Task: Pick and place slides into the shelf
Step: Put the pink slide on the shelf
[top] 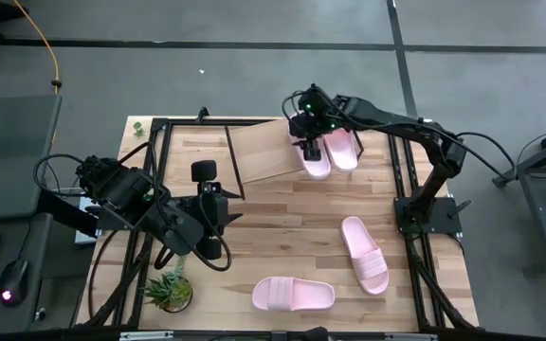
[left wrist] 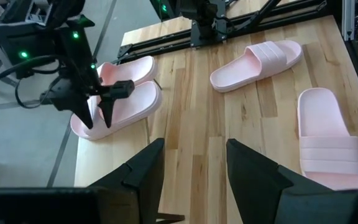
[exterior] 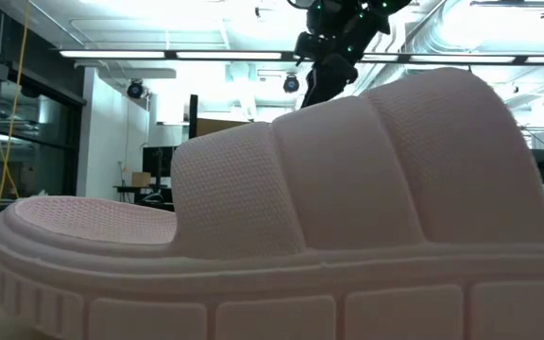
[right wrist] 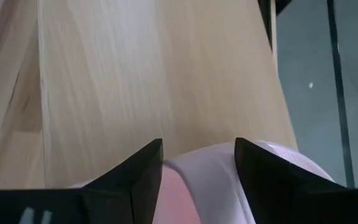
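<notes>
Over two shelved slides [top: 328, 152], right hand [top: 309, 149] hovers part open; plant [top: 170, 289] front-left

Two pink slides [top: 328, 152] lie on the shelf [top: 265, 152]; two [top: 365, 253] on the table.

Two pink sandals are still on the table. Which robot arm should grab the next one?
Probably the left. The left gripper hangs open high above the table, while the right gripper is busy over the sandals on the slanted wooden shelf.

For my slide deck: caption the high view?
Right pincer over two slides on the shelf; two slides on the table; left pincer waits.
</notes>
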